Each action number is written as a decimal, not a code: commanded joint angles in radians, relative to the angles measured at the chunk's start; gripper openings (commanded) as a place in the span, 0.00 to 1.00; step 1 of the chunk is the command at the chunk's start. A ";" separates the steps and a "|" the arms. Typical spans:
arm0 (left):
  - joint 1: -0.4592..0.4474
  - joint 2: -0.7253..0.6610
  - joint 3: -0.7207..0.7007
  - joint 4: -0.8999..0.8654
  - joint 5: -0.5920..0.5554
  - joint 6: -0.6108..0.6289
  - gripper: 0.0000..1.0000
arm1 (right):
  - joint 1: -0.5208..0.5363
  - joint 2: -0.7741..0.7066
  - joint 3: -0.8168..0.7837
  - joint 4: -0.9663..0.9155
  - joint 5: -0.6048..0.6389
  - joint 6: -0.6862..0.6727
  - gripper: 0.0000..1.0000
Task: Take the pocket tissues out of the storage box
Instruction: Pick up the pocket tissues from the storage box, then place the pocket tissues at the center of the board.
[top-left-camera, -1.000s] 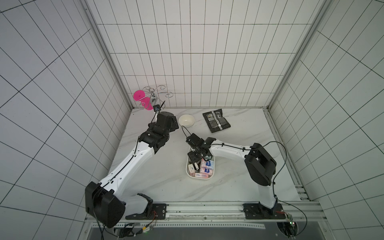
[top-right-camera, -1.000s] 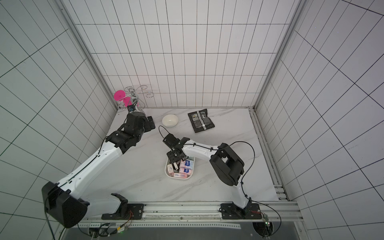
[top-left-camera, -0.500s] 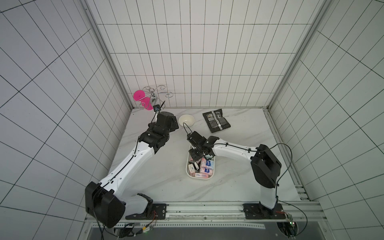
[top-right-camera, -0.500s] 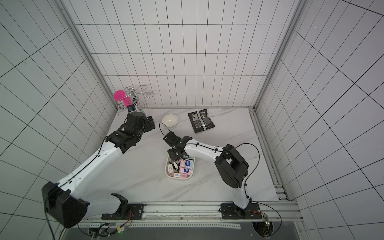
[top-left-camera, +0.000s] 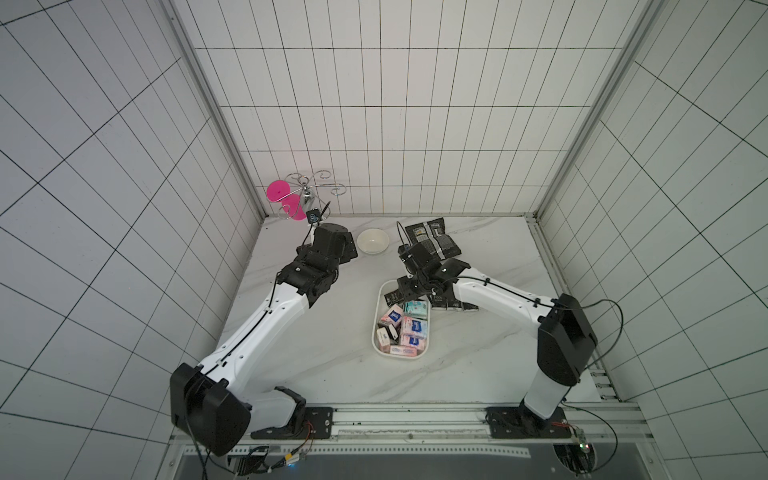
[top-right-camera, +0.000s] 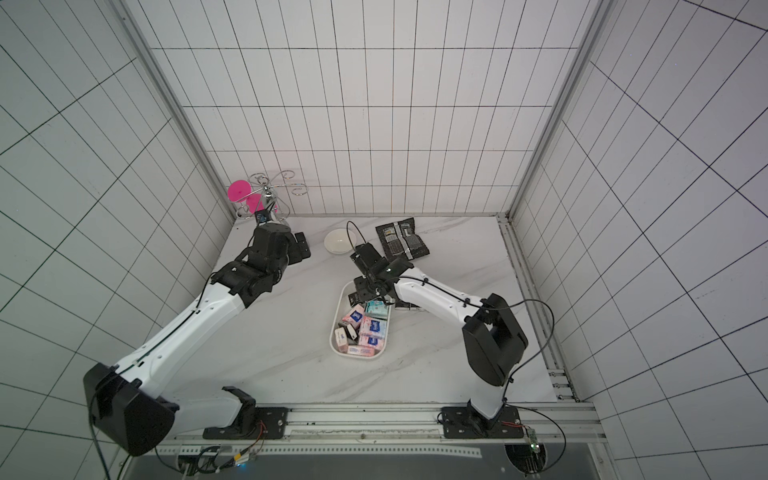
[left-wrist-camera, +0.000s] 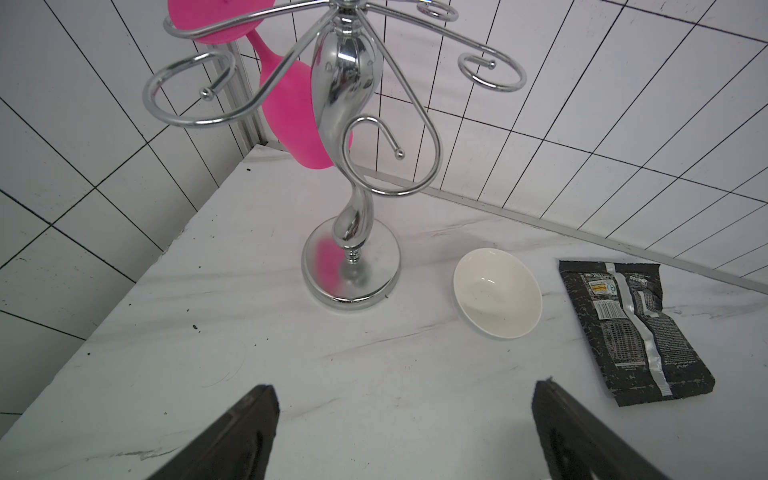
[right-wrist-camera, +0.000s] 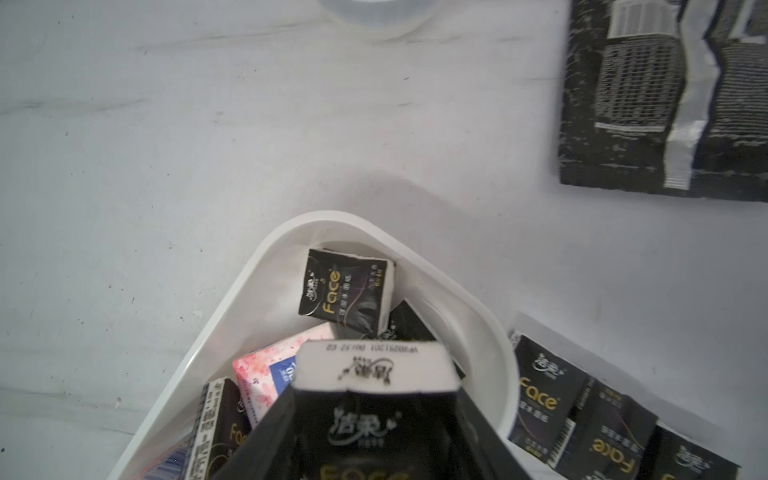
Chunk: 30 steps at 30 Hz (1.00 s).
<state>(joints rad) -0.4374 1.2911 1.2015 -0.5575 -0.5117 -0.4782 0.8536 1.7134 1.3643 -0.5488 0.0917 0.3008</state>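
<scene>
Higher now, the right gripper (right-wrist-camera: 376, 419) pinches a black Face tissue packet (right-wrist-camera: 372, 365) over the 12 o'clock end of the storage box (top-left-camera: 375, 328). Next, carry it to the packets (top-left-camera: 440, 303) at 3 o'clock. Left gripper (left-wrist-camera: 405, 415) gapes, empty.

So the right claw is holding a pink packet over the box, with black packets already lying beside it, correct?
No. The packet in the right claw is black, not pink; the right wrist view shows it. It is held over the box, with black packets already lying beside it.
</scene>
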 joint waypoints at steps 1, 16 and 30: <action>0.002 -0.006 0.019 0.016 0.006 0.008 0.99 | -0.113 -0.087 -0.082 -0.019 0.020 -0.015 0.52; -0.019 0.031 0.049 0.019 0.018 0.017 0.99 | -0.562 -0.127 -0.272 -0.030 0.034 -0.095 0.52; -0.024 0.048 0.063 0.023 0.013 0.017 0.99 | -0.622 -0.030 -0.313 -0.011 -0.047 -0.112 0.52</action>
<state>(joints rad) -0.4576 1.3300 1.2362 -0.5495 -0.4969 -0.4706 0.2413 1.6672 1.0801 -0.5655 0.0662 0.1970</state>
